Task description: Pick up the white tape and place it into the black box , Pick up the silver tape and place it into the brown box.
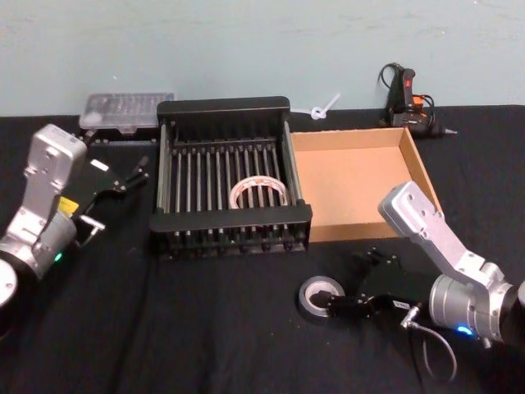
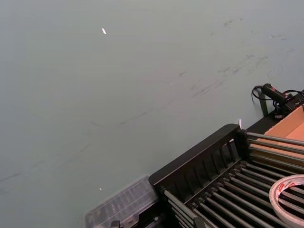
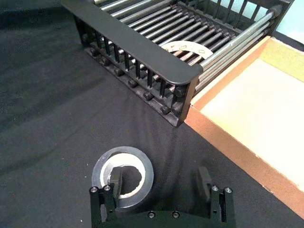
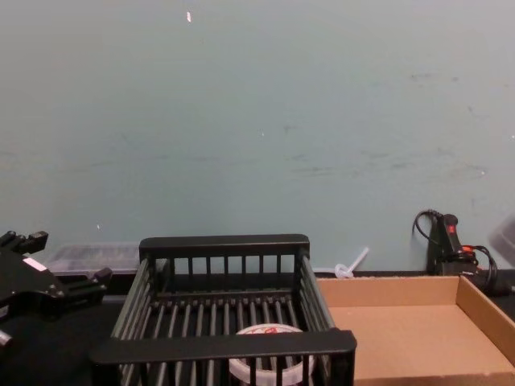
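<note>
right gripper point(image 3: 158, 179) fingers spread | one finger inside silver tape point(image 3: 123, 175) core | left gripper point(image 1: 123, 182) fingers spread, beside black box point(image 1: 230, 108)

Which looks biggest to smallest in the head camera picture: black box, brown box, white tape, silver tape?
1. black box
2. brown box, nearly as big
3. white tape
4. silver tape, close to the white one

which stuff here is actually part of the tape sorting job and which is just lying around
Part of the job:
white tape, lying in the black box
silver tape, on the table at the open right gripper
brown box

Just lying about:
clear plastic case
glue gun
white plastic piece
</note>
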